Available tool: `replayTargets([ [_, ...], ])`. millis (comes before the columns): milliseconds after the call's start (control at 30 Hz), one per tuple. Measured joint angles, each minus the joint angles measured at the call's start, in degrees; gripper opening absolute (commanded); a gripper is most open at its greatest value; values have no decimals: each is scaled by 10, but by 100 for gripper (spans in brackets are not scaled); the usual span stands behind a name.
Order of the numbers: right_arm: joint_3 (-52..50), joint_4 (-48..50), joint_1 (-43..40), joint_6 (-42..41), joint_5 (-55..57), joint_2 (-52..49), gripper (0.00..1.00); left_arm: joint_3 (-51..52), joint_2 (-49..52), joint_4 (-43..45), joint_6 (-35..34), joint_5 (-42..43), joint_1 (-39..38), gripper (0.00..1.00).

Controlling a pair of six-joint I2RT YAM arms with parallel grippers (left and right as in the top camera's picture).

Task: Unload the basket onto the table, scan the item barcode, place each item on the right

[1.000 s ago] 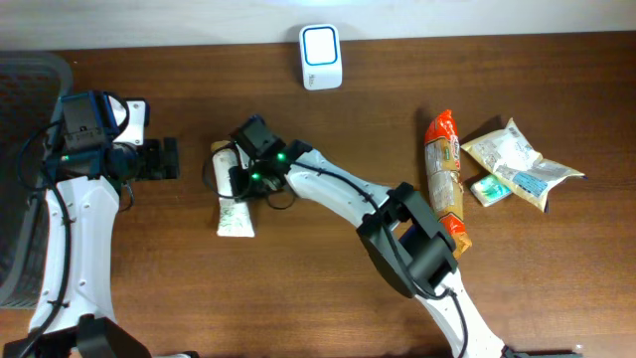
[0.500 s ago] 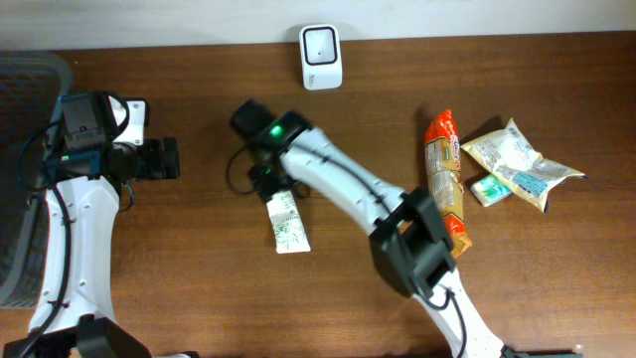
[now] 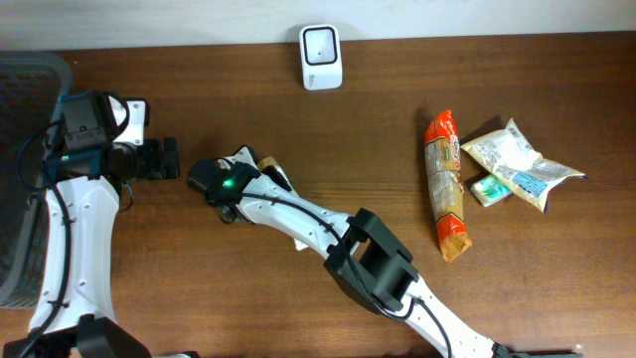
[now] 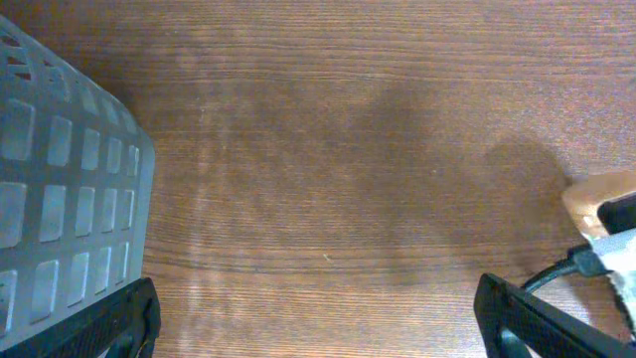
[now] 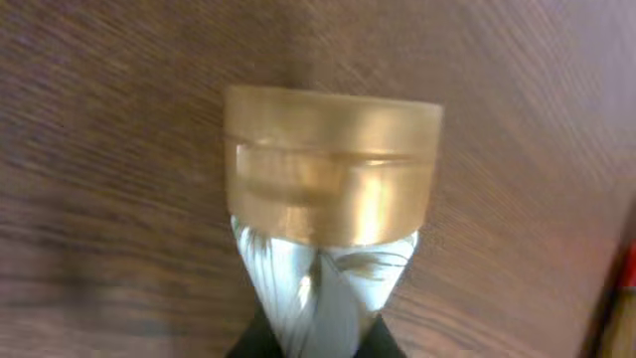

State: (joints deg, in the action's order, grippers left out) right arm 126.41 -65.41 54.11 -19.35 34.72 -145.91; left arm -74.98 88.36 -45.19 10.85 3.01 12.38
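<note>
The item is a white tube (image 5: pixel 323 283) with a gold cap (image 5: pixel 333 164). My right gripper (image 5: pixel 318 343) is shut on the tube's body, and the cap points away from it over the wooden table. Overhead, the right gripper (image 3: pixel 237 171) sits left of centre with the cap (image 3: pixel 267 163) sticking out to its upper right. The white scanner (image 3: pixel 320 57) stands at the table's back edge, well apart from the tube. My left gripper (image 3: pixel 159 159) is open just left of the right one, nothing between its fingers (image 4: pixel 99 328); the cap (image 4: pixel 596 197) shows at its view's right edge.
A grey basket (image 3: pixel 25 179) fills the far left, and its wall (image 4: pixel 60 189) also shows in the left wrist view. On the right lie an orange packet (image 3: pixel 444 184), a pale crinkled bag (image 3: pixel 517 159) and a small green box (image 3: pixel 489 189).
The right arm has swung left, carrying the tube from near the table's middle toward the left gripper. The left arm has not moved.
</note>
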Motion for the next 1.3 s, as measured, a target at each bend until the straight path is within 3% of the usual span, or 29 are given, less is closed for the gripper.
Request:
replayTargets([
  [100, 94, -101, -6, 8, -81, -26, 4, 0, 0, 0, 0, 0, 0, 99],
  [133, 167, -139, -19, 33, -189, -34, 4, 0, 0, 0, 0, 0, 0, 99],
  [167, 193, -150, -28, 46, -231, -35, 4, 0, 0, 0, 0, 0, 0, 99],
  [233, 263, -184, -81, 107, -432, -35, 4, 0, 0, 0, 0, 0, 0, 99],
  [333, 240, -184, -180, 178, -648, -35, 4, 0, 0, 0, 0, 0, 0, 99],
  [433, 130, -132, -209, 222, -762, -35, 4, 0, 0, 0, 0, 0, 0, 99],
  [500, 49, -64, -196, 228, -779, -37, 8, 0, 0, 0, 0, 0, 0, 99],
  [567, 23, -37, -195, 220, -781, -33, 33, 0, 0, 0, 0, 0, 0, 99],
  [600, 20, -35, -196, 211, -757, -29, 40, 0, 0, 0, 0, 0, 0, 99],
  [867, 21, -52, -257, 209, -676, -19, 48, 0, 0, 0, 0, 0, 0, 99],
  [1000, 104, -172, -311, 251, -639, -24, 61, 0, 0, 1, 0, 0, 0, 99],
  [1033, 153, -223, -312, 265, -635, -21, 74, 0, 0, 0, 0, 0, 0, 99],
  [1133, 220, -316, -312, 291, -637, -11, 98, 0, 0, 0, 0, 0, 0, 99],
  [1167, 219, -317, -312, 298, -642, -9, 83, 0, 0, 0, 0, 0, 0, 99],
  [1200, 214, -317, -311, 302, -645, -9, 77, 0, 0, 0, 0, 0, 0, 99],
  [1300, 183, -316, -311, 304, -658, -9, 72, 0, 0, 0, 0, 0, 0, 99],
])
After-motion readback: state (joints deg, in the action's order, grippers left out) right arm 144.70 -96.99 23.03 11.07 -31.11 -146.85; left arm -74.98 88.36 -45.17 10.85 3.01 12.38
